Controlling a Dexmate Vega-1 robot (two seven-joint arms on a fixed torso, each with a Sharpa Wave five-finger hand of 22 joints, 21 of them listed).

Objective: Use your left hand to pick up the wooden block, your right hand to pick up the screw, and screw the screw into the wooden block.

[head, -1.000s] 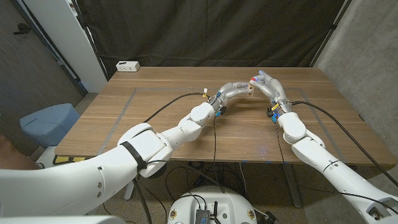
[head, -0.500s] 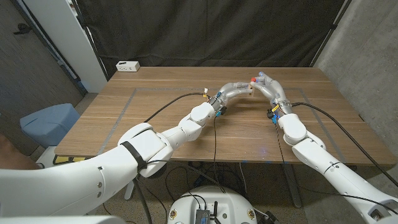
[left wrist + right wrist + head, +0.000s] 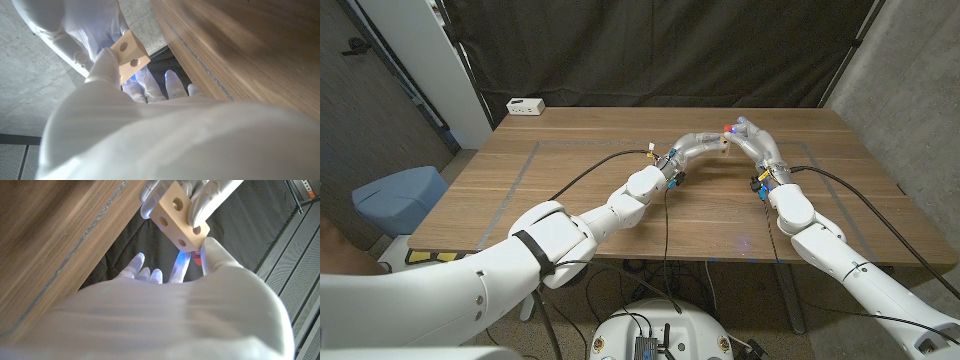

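Both arms reached in from the near edge of the wooden desk (image 3: 570, 200) and met above its far middle. The left hand (image 3: 705, 143) was raised off the desk and gripped the wooden block (image 3: 722, 147), pinched between its thumb and fingers; in the left wrist view the block (image 3: 127, 52) showed two round holes on its lit face. The right hand (image 3: 745, 135) was held right against the block from the other side, fingers curled toward it. In the right wrist view the block (image 3: 179, 215) sat clamped in the other hand's fingers (image 3: 210, 195), and a small red piece, apparently the screw (image 3: 197, 257), was pinched at the right hand's thumb and fingertip just under the block's lower hole; whether it had entered the hole could not be told. Black cables ran along both forearms. Farther back, a white power strip (image 3: 526, 105) lay at the desk's far left corner, in front of a black curtain (image 3: 660, 50).
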